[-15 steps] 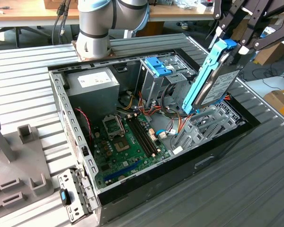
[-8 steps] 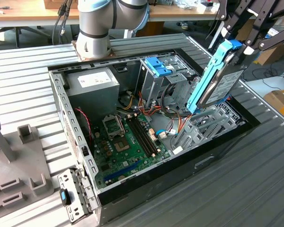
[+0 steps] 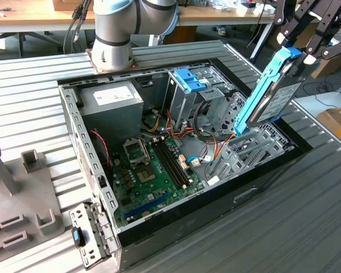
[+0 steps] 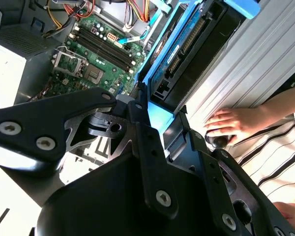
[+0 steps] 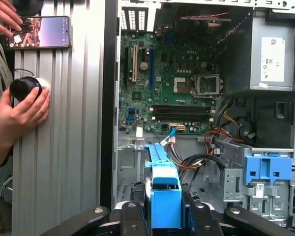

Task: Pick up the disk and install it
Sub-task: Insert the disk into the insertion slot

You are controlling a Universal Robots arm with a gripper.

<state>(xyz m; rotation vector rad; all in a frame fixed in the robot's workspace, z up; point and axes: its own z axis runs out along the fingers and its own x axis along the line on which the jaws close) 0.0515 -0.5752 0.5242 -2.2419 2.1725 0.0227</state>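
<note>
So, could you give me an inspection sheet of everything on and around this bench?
Surface: ribbed grey metal table carrying an open black computer case.
Job's things: grey-metal disk in a light-blue plastic carrier, held tilted on edge over the case's end at the exterior view's right, not yet seated.
Clutter: grey block-shaped fixture; flat black smartphone.
Grippers: black gripper shut on the disk.
Cables: red, orange and yellow wire bundle inside the case.
Surroundings: a person's hand on a round black knob; brown cardboard box.
</note>
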